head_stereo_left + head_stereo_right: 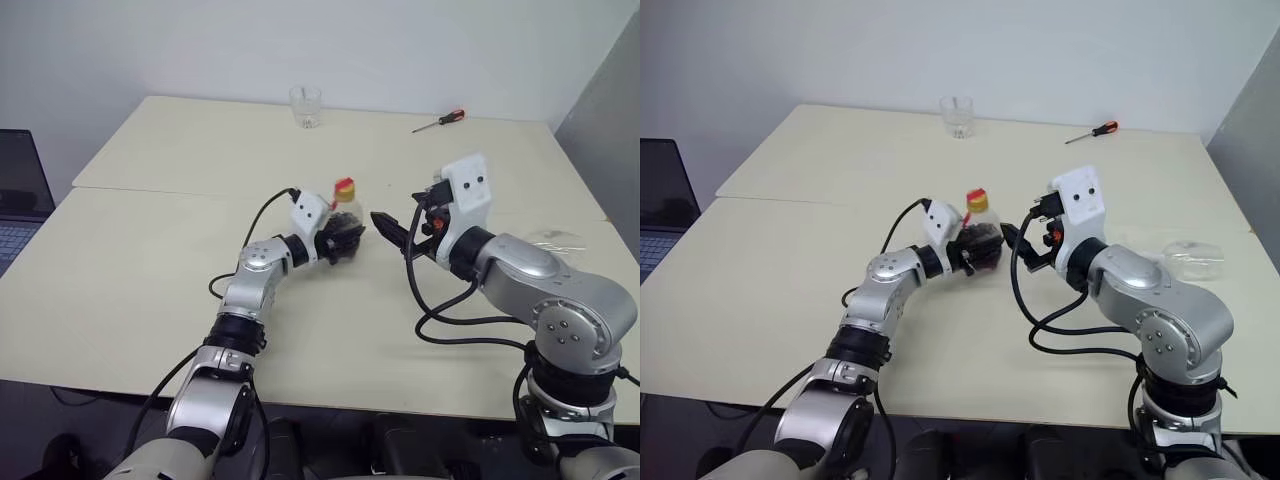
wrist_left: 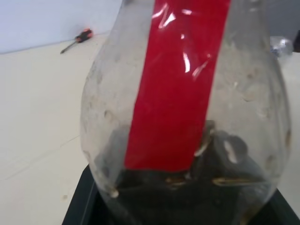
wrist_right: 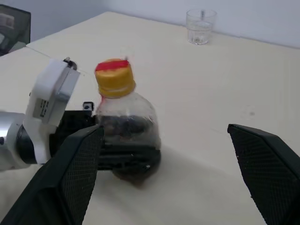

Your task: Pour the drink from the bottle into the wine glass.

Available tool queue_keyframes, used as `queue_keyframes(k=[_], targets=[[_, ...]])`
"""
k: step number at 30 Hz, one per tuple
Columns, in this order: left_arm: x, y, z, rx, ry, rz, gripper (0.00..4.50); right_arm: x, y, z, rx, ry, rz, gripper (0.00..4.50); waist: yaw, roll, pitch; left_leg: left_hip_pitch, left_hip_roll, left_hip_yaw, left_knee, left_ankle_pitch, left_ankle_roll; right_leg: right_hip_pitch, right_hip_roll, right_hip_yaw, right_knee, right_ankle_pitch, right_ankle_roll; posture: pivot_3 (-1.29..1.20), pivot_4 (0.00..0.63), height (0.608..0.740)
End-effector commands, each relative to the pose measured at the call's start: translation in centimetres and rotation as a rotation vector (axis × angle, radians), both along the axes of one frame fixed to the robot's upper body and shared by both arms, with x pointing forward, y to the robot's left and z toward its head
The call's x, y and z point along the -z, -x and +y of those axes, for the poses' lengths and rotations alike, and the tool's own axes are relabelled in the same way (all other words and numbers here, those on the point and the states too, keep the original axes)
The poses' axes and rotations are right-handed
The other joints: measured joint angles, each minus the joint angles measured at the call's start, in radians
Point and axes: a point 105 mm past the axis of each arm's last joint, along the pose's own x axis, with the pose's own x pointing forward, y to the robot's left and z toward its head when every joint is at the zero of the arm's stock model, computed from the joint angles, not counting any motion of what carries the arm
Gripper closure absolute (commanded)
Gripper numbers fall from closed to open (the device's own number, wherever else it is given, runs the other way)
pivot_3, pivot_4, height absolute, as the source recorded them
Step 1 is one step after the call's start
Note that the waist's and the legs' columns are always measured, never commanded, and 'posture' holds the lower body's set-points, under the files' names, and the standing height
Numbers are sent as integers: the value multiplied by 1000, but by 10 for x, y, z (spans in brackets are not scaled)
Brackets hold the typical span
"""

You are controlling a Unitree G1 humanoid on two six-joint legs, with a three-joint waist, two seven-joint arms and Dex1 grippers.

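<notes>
The left hand [image 1: 340,243] is clamping the bottle [image 3: 125,126] upright at centre frame above the desk [image 1: 150,250], yellow cap [image 3: 115,77] on top. The right hand [image 1: 392,232] is standing wide just right of it, nearest the cap.

arms [image 1: 545,290]: silver-grey metal shells with rounded joints and black bands between segments
right joint cap: round, ringed with small screws
wrist housings [image 1: 468,190]: white plastic blocks; the right one showed two dark dots
left housing label [image 3: 44,107]: small printed sticker on the white side
cables [image 1: 440,310]: black, looping loosely beside each forearm
right fingers [image 3: 267,173]: black, wedge-shaped, with a fine cross-hatched inner face
</notes>
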Motion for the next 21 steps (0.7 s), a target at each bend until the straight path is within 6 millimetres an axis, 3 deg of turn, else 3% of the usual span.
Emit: queue_keyframes(k=[1, 7, 21], targets=[[-16, 20, -25, 132, 26, -20, 2683, -20, 7, -1, 29, -17, -75, 0, -1, 1, 0, 0, 0, 0, 0, 0, 0, 0, 0, 0, 0, -1, 1, 0, 150, 740], [-14, 27, -38, 198, 6, -4, 2683, -25, 11, 8, 0, -54, -73, 0, -1, 1, -1, 0, 0, -2, 0, 0, 1, 0, 1, 0, 0, -1, 1, 0, 150, 740], [-14, 28, -36, 208, -13, -50, 2788, -8, 3, 8, 25, -72, -9, 0, -3, 1, -1, 0, 0, -3, 0, 0, 1, 0, 1, 0, -1, -1, 1, 0, 150, 740]])
